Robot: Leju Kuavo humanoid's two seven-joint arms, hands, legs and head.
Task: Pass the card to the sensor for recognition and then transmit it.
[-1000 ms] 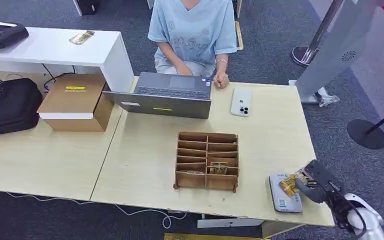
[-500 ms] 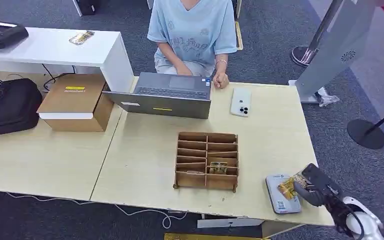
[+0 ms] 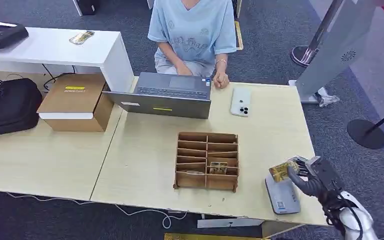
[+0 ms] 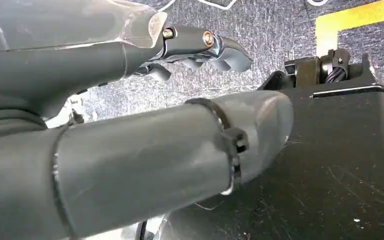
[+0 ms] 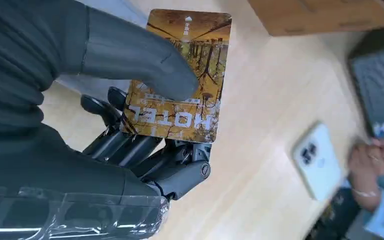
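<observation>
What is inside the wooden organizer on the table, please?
The wooden organizer holds one yellowish card in a lower right slot and something flat in the slot left of it. The upper slots look empty, though the dividers hide their depths.

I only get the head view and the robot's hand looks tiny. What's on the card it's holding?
Observer: The right wrist view shows the card up close. It has a yellow-brown picture, and the word HOTEL is printed on it.
Operator: How is the hand holding it?
Observer: The right hand has its thick thumb pressed on the printed face, with the dark fingers behind the card.
Operator: What's the other hand doing?
Observer: The left wrist view shows the left hand over grey carpet, with nothing in it. A strip of yellow floor marking lies nearby.
</observation>
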